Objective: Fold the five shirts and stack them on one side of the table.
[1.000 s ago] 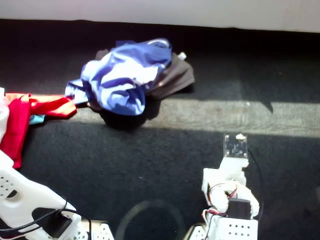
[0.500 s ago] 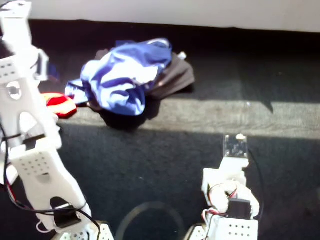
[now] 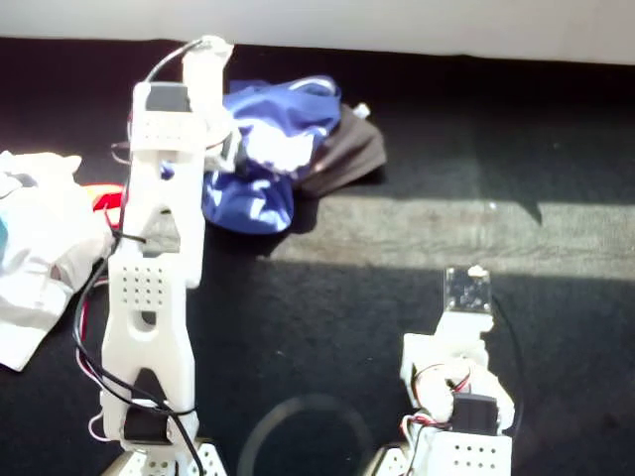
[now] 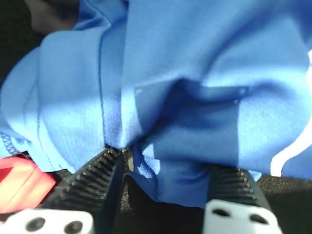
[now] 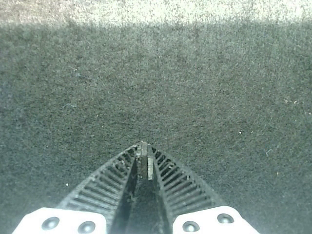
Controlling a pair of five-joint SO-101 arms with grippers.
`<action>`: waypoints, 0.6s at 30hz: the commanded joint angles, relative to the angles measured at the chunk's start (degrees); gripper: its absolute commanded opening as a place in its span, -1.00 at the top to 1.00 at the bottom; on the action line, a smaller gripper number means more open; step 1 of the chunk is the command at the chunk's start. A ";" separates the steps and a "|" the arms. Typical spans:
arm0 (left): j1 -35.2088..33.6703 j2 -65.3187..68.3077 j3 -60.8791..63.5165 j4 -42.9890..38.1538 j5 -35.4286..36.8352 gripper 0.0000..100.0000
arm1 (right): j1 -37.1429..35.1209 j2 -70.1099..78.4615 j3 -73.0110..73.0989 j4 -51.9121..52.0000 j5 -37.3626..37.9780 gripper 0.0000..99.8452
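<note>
Shirts are counted first: four can be told apart on the desk [image 3: 556, 149]. A blue shirt [image 3: 263, 159] is bunched at 11 o'clock, with a dark brown shirt [image 3: 349, 157] tucked partly under its 3 o'clock side. A red shirt [image 3: 101, 198] is seen at 10 o'clock, mostly hidden, and a crumpled white shirt [image 3: 45, 248] is spread at 9 o'clock. A pale blue patch [image 3: 2, 236] is seen at the white shirt's outer edge; whether it is a fifth garment cannot be told. Two arms are counted. The left arm [image 3: 149, 288] is stretched from 7 o'clock up to the blue shirt, and the left jaws are spread wide with a fold of blue cloth bunched between them and red cloth just beside one finger. The right arm [image 3: 458, 382] is folded at 5 o'clock, and the right jaws are pressed together with nothing between them, held over bare desk. The desk is covered in dark, felt-like cloth, crossed from 9 to 3 o'clock by a sunlit band [image 3: 446, 230]. A pale wall [image 3: 397, 22] is seen along the 12 o'clock edge.
</note>
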 commanded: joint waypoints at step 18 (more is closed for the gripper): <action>-37.67 -4.97 -28.62 8.44 1.32 0.98 | -0.13 0.13 6.73 0.31 -0.18 0.99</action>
